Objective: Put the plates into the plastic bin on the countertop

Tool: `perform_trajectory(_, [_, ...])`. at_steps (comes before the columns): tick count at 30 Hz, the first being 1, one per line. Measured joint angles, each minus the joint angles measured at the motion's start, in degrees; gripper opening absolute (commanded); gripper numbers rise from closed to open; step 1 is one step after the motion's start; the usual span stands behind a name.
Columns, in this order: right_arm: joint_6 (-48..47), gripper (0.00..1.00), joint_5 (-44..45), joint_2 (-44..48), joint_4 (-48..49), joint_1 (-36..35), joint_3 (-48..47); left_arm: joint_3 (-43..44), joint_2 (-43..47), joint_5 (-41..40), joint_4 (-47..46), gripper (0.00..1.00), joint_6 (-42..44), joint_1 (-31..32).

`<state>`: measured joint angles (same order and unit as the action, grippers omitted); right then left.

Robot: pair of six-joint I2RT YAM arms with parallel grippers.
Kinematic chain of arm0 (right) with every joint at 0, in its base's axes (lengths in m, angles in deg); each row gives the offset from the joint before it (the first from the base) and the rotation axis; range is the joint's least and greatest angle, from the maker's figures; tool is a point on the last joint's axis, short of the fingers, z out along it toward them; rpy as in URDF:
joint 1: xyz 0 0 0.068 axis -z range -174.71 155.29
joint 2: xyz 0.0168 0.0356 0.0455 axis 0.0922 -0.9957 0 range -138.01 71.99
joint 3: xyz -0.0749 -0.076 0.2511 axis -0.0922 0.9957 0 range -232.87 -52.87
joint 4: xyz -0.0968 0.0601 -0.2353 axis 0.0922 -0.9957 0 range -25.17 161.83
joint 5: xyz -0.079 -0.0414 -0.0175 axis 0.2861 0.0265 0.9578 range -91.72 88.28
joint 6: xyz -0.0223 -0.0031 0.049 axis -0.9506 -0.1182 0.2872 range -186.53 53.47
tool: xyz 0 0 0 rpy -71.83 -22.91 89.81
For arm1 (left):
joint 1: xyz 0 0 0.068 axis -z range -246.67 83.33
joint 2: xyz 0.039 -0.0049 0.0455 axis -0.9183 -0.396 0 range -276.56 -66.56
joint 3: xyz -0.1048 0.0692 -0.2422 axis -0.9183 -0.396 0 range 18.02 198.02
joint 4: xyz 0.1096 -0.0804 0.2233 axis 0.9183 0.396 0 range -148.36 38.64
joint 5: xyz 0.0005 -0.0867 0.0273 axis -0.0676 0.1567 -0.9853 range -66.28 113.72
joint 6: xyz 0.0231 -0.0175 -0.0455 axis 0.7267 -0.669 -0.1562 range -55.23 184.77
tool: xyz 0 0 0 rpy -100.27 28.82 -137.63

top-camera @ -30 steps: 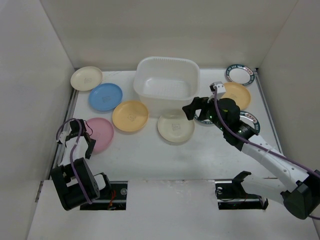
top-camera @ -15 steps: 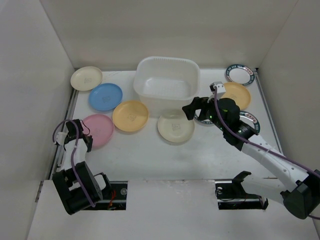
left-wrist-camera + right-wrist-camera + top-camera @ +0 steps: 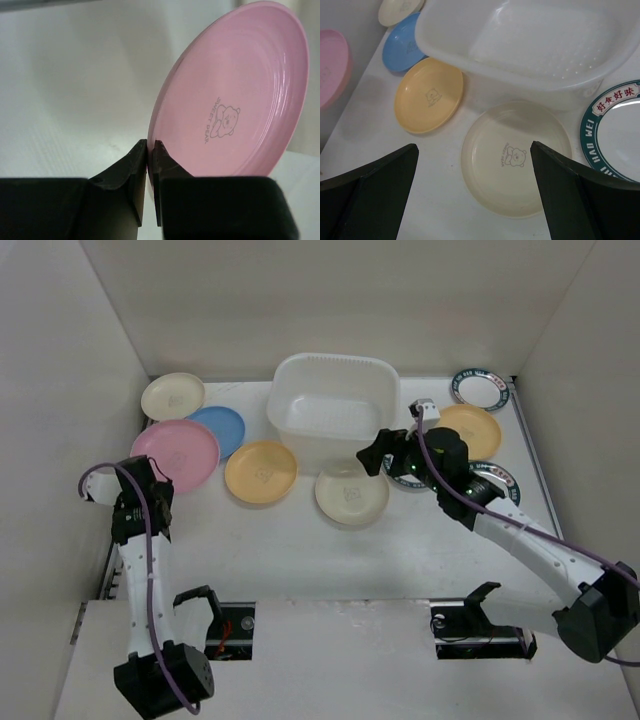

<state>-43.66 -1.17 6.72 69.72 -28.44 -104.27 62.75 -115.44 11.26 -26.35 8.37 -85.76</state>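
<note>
We see the left gripper (image 3: 150, 147) pinching the rim of the pink plate (image 3: 235, 90), its fingers squeezed tight on it. The pink plate is tipped up, off the countertop (image 3: 300, 540), at the far left. From above it hides part of the blue plate (image 3: 228, 424). The right gripper (image 3: 378, 456) has its fingers spread wide and holds nothing. It hangs over the cream plate (image 3: 351, 492), just beside the plastic bin (image 3: 333, 405). The bin stands at the back, in the middle.
</note>
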Motion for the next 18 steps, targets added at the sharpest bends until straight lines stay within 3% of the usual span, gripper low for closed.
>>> perform_trajectory(6, [0.9, 1.00, -0.2, -0.1, 0.1, 2.0, -1.4, 14.0, -6.2, 0.3, -1.9, 0.03, 5.6, 8.4])
perform_trajectory(11, [2.2, 1.00, 0.1, 0.7, -0.7, 5.4, -1.4, 31.7, -23.2, 4.9, -8.6, 0.04, 13.3, 20.4])
perform_trajectory(18, [2.7, 1.00, 1.3, 7.7, -2.2, 6.8, 1.0, 51.4, -47.1, 15.0, -13.0, 0.05, 20.4, 31.4])
